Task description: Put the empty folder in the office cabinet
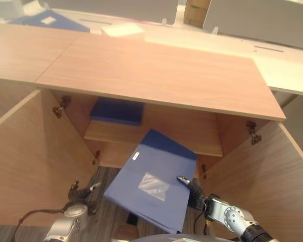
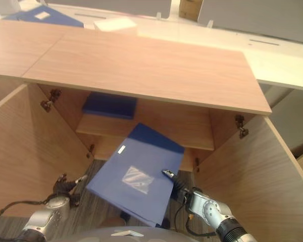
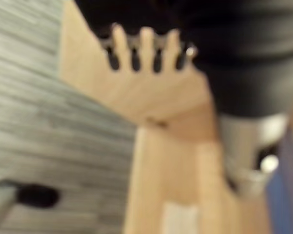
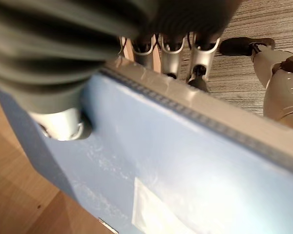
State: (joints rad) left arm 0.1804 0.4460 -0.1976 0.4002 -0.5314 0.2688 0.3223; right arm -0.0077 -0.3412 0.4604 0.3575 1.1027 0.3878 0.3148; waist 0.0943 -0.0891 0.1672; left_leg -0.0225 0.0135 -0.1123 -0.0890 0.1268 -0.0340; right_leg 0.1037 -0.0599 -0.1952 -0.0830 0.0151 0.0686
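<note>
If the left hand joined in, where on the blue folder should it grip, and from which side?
A judgement: the folder's free left long edge, from the robot's left. The right hand already pinches the right edge, the far end points into the cabinet, and the open left hand hangs just beside that edge.

Floor [image 1: 108, 212]: grey striped carpet, visible below the furniture. Long light wood-grain countertop [image 1: 156, 70] runs across the room. Behind it, white desks [image 1: 288, 70] with pale grey divider panels [image 1: 262, 20]. A cardboard box [image 1: 194, 14] stands between two panels. A white flat item [image 1: 122, 29] lies at the countertop's far edge. Lighting even, warm.
</note>
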